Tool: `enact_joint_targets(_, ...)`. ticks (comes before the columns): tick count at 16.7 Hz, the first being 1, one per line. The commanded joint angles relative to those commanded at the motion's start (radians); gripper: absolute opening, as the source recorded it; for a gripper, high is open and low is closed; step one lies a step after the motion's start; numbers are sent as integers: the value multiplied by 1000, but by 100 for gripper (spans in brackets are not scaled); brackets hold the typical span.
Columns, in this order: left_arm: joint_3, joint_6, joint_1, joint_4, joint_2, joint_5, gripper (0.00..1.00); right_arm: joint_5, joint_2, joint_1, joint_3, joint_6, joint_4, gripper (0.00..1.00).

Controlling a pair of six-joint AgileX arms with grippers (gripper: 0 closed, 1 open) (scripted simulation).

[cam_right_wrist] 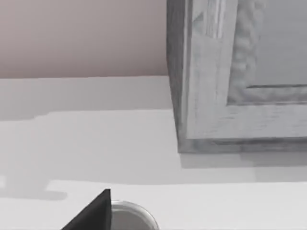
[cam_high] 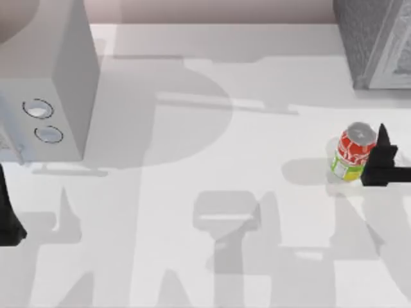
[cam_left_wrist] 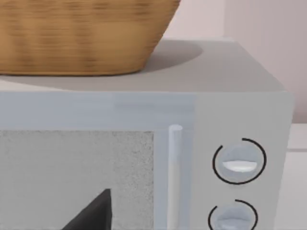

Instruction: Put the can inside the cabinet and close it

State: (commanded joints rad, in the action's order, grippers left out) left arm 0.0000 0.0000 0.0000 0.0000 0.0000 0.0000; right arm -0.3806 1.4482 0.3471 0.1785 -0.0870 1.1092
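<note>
Rising closest to the overhead camera, the pale box (cam_high: 61, 70) with two round dials (cam_high: 38, 109) stands at the table's (cam_high: 244, 269) far left, and a woven basket (cam_left_wrist: 72, 33) sits on its top. Just in front of it, at the left edge, the left end effector (cam_high: 9, 221) is parked facing the box's front. Whether it is wide or narrow cannot be told.

Across the bare middle of the table there is only shadow, so that stretch is free for moving.

Toward the right, the can (cam_high: 353, 149) stands upright on the table, near the right edge and well in front of the cabinet (cam_high: 376, 38). The right end effector (cam_high: 380, 159) is right against the can's right side at can height. Its grip cannot be told, nor whether it already holds the can.

The step in hand looks like taking hold of the can. It would go best with the grip centred on the red body, below the silver top, squeezing evenly so the can does not tip or slide left.

At the far right corner the cabinet's framed door looks shut in the right wrist view. That door would probably need opening first. The can stands close to the table's right edge, so lifting straight up before carrying it back toward the cabinet seems safest.
</note>
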Motion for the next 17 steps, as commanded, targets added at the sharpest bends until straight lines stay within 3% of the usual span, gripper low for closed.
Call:
enact_joint_targets(9, 0, 0, 0, 0, 0, 0, 100, -153, 627, 163, 79, -38, 482, 100)
enact_joint_targets(17, 0, 0, 0, 0, 0, 0, 100, -169, 701, 179, 84, -43, 539, 100)
